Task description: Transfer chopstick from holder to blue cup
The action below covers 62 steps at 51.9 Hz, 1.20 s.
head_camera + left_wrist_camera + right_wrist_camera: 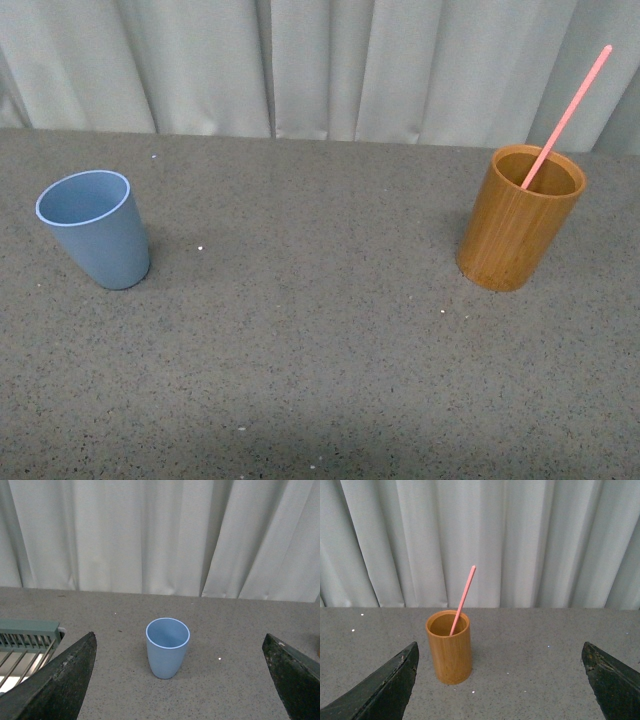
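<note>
A salmon-pink chopstick (567, 115) leans out of the orange-brown wooden holder (518, 232) at the right of the grey table. The light blue cup (96, 228) stands upright and empty at the left. Neither arm shows in the front view. In the left wrist view the blue cup (167, 648) stands ahead of my open left gripper (182, 680), between its dark fingers (60, 685) but apart from them. In the right wrist view the holder (449, 647) with the chopstick (463, 600) stands ahead of my open right gripper (501, 682), nearer one finger (385, 690).
A pale curtain (320, 65) hangs along the table's far edge. A green slatted rack (25, 642) shows at the edge of the left wrist view. The speckled grey tabletop (310, 300) stretches between the cup and the holder.
</note>
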{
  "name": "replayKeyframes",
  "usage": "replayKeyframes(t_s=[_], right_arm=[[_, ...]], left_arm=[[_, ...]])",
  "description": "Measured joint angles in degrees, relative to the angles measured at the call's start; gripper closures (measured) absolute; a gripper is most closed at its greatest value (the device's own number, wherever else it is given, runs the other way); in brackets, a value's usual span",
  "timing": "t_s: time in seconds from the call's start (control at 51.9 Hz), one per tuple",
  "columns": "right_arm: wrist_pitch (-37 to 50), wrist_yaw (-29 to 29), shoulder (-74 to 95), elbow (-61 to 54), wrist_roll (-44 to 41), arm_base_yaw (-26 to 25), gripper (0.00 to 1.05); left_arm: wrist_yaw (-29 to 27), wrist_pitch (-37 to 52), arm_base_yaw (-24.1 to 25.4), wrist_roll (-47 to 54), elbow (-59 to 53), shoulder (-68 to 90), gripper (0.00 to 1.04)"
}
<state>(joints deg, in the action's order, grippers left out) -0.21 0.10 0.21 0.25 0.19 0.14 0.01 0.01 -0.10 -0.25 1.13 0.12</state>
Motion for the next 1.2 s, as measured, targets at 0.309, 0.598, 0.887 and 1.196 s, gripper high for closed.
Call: replayKeyframes(t_s=[0.309, 0.598, 0.887, 1.196], right_arm=[[0.0, 0.0, 0.0, 0.0, 0.0, 0.0, 0.10], [0.0, 0.0, 0.0, 0.0, 0.0, 0.0, 0.10], [0.0, 0.0, 0.0, 0.0, 0.0, 0.0, 0.10], [0.0, 0.0, 0.0, 0.0, 0.0, 0.0, 0.10]], left_arm=[[0.0, 0.0, 0.0, 0.0, 0.0, 0.0, 0.07], [0.0, 0.0, 0.0, 0.0, 0.0, 0.0, 0.07], [0.0, 0.0, 0.0, 0.0, 0.0, 0.0, 0.07], [-16.8, -15.5, -4.5, -25.5, 4.7, 12.0, 0.07]])
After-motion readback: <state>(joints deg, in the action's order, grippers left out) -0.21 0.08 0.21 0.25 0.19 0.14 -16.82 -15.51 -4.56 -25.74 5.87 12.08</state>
